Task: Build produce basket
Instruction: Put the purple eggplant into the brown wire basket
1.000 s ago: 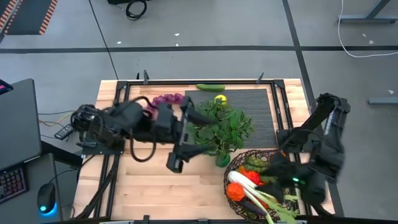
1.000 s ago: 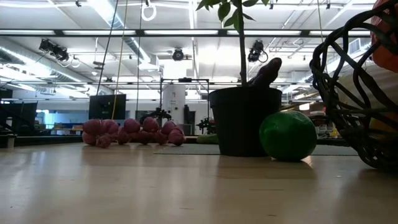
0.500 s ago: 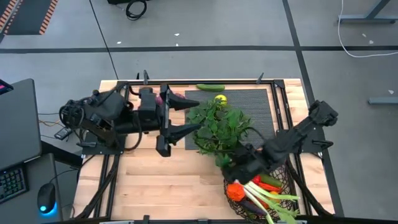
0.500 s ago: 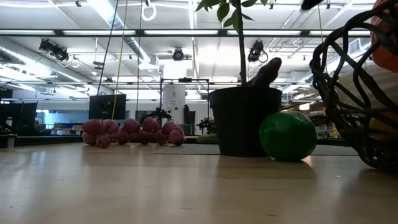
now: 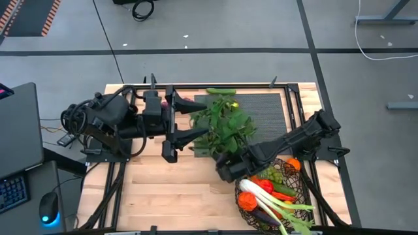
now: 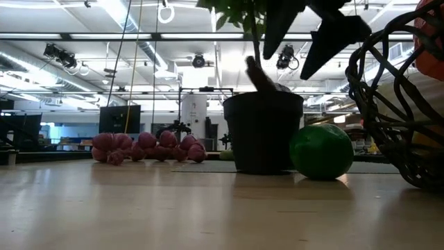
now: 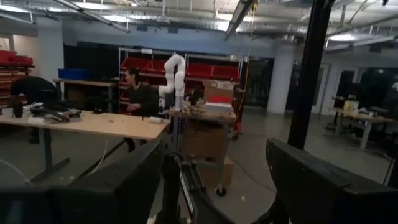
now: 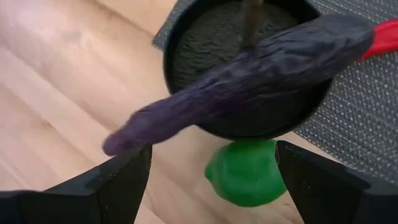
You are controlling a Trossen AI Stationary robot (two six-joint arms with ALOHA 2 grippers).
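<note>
My right gripper (image 8: 212,155) is open and points steeply down over a green lime (image 8: 245,171), which lies on the wood against the black pot of the potted plant (image 6: 262,132). Its fingers hang above the lime (image 6: 320,151), one on each side. The wire basket (image 5: 295,193) at the near right holds a leek, tomatoes, a chili and other produce. Purple grapes (image 6: 146,147), a cucumber (image 5: 221,91) and a lemon (image 5: 230,103) lie at the far side. My left gripper (image 5: 204,121) is open, raised high at the left. My right gripper (image 5: 225,171) stands under the plant's lower leaves (image 5: 225,127), close beside the pot. Whether its fingers touch the leaves or the pot, I cannot tell.
A long dark purple piece with a red end (image 8: 249,68) lies across the pot's rim. The black ribbed mat (image 5: 268,114) lies under the plant at the far right. Bare wood (image 5: 176,189) stretches along the near left. A person shows in the room beyond.
My right gripper has swung from over the basket toward the table's left and down, tipping steeper, to stand over the lime. The pot has slid a little toward the table's left and its leaves have shifted. My left gripper has drawn back toward the left and tipped up.
</note>
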